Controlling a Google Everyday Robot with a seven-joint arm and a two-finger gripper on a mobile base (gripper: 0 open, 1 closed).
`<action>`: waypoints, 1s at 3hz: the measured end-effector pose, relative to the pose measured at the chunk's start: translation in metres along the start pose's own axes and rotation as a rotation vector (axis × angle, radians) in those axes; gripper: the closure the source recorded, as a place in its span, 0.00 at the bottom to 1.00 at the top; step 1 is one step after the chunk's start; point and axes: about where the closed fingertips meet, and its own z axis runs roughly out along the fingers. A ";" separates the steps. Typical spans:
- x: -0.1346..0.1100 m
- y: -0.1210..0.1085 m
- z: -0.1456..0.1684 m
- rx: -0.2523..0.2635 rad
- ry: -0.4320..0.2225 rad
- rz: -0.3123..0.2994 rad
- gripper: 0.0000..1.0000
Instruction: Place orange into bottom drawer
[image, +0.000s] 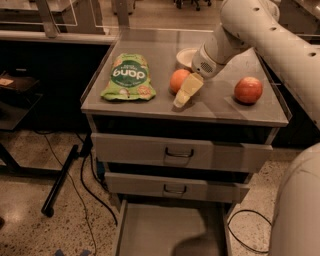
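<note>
The orange sits on the cabinet top, near its middle, just in front of a white bowl. My gripper hangs from the white arm that reaches in from the upper right. It is low over the top, right against the orange's front right side and partly covering it. The bottom drawer is pulled open at the foot of the cabinet, and its flat grey floor is bare.
A green snack bag lies at the left of the top. A red apple sits at the right. A white bowl stands behind the orange. Two upper drawers are shut. Cables and a black stand lie on the floor at the left.
</note>
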 end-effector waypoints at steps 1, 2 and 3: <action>0.000 0.000 0.000 0.000 0.000 0.000 0.19; 0.000 0.000 0.000 0.000 0.000 0.000 0.42; 0.000 0.000 0.000 0.000 0.000 0.000 0.73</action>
